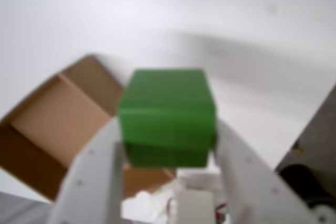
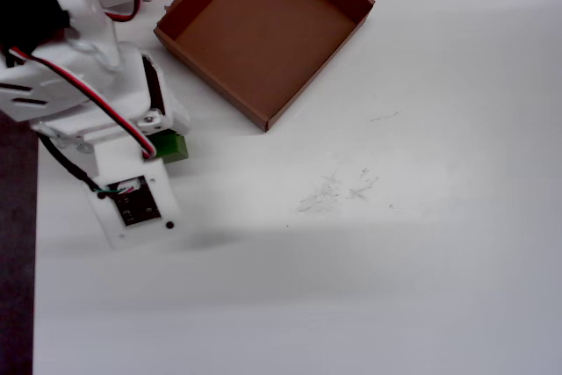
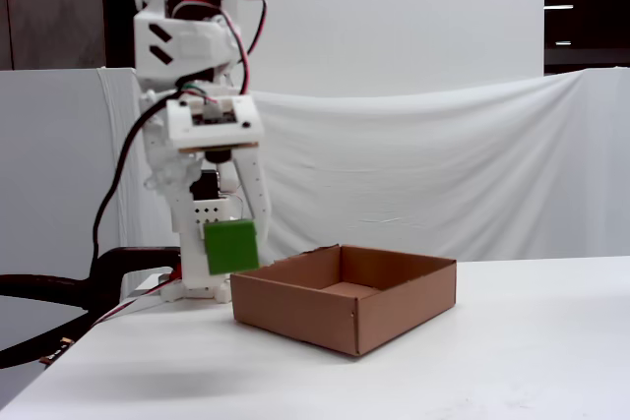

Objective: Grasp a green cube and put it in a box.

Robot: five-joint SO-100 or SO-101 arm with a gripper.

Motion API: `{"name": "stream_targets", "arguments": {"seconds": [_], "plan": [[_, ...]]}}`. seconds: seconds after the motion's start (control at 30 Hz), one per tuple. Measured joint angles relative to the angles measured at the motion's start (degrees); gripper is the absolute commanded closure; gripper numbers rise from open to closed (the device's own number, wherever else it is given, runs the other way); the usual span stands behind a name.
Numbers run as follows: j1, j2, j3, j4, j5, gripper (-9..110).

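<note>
The green cube (image 1: pixel 167 119) fills the middle of the wrist view, clamped between the two white fingers (image 1: pixel 94 174) of my gripper (image 1: pixel 168 145), which is shut on it. The fixed view shows the cube (image 3: pixel 230 246) hanging clear of the table, just left of the box (image 3: pixel 345 314). From overhead only a green corner (image 2: pixel 171 145) peeks out under the arm, below and left of the brown cardboard box (image 2: pixel 263 28). In the wrist view the box (image 1: pixel 52 124) lies behind the cube on the left, open and holding nothing.
The arm's white base (image 3: pixel 202 263) stands left of the box in the fixed view. The white tabletop (image 2: pixel 369 243) spreads right of and below the arm in the overhead view. Its dark left edge (image 2: pixel 16 243) runs close to the arm.
</note>
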Motion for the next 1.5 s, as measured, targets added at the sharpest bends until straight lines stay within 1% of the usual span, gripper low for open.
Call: {"name": "stream_targets", "arguments": {"seconds": [0.33, 0.5, 0.67, 0.8, 1.13, 1.3, 1.5], "plan": [[-12.92, 4.83, -0.09, 7.91, 9.32, 86], [-19.42, 6.06, 1.93, 8.61, 14.85, 86], [-24.08, 6.24, 8.53, 5.27, 18.54, 85], [-27.25, 6.24, 15.21, -0.26, 20.65, 84], [-30.67, 4.22, 21.27, -6.68, 21.88, 84], [-31.38, 1.23, 24.08, -12.13, 22.59, 84], [-31.73, 1.32, 26.46, -15.47, 22.76, 83]]}}
